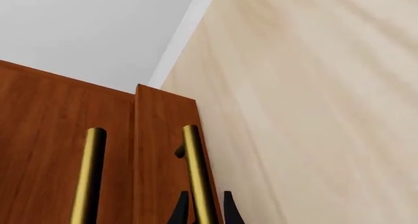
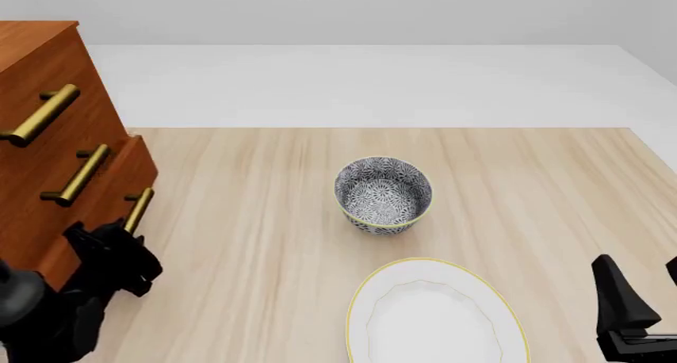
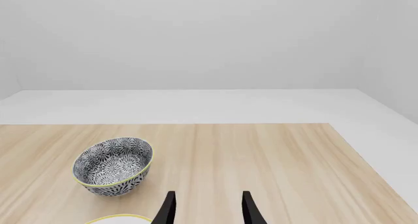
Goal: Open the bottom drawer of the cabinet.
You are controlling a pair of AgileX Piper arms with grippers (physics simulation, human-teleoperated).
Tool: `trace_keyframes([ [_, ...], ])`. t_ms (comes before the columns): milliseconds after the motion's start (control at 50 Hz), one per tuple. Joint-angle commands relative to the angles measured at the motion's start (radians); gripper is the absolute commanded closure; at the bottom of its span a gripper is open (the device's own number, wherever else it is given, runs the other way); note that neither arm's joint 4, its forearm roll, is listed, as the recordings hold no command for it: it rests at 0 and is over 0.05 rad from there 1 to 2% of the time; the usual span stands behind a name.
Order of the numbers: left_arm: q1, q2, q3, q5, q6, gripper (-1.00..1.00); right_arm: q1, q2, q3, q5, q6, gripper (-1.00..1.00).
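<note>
Left end effector (image 1: 203, 210) fingers pinch the bottom drawer (image 2: 101, 212) handle (image 1: 197, 175)

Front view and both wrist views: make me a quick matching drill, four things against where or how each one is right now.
Things:
1. bottom drawer
2. left gripper
3. patterned bowl
4. right gripper

States:
A. fingers apart over bare table, holding nothing
B. upright near the middle of the table, beyond the white plate
C. front standing a little proud of the drawer above it
D. fingers on either side of the lowest brass handle

Pairs: 1-C, 2-D, 3-B, 4-A
</note>
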State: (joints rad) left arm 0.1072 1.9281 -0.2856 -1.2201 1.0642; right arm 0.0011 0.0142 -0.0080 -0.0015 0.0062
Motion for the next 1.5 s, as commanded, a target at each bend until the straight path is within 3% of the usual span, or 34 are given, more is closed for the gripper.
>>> trace_keyframes([
  [20, -0.154, 0.069, -0.054, 0.0, -0.003, 1.0, 0.0, 0.0, 0.0, 0.0, 0.0, -1.0],
  [480, -0.292, 0.102, -0.087, 0.0, -0.04, 1.0, 0.0, 0.0, 0.0, 0.0, 0.0, -1.0],
  [1360, -0.369, 0.047, -0.06, 0.0, -0.095, 1.0, 0.0, 0.0, 0.0, 0.0, 0.0, -1.0],
  [1380, -0.362, 0.004, -0.033, 0.0, -0.142, -1.0, 0.0, 0.0, 0.0, 0.0, 0.0, -1.0],
  [1420, -0.392, -0.048, 0.0, 0.0, -0.152, -1.0, 0.0, 0.0, 0.0, 0.0, 0.0, -1.0],
  [1500, -0.433, -0.211, 0.099, 0.0, -0.237, -1.0, 0.0, 0.0, 0.0, 0.0, 0.0, -1.0],
])
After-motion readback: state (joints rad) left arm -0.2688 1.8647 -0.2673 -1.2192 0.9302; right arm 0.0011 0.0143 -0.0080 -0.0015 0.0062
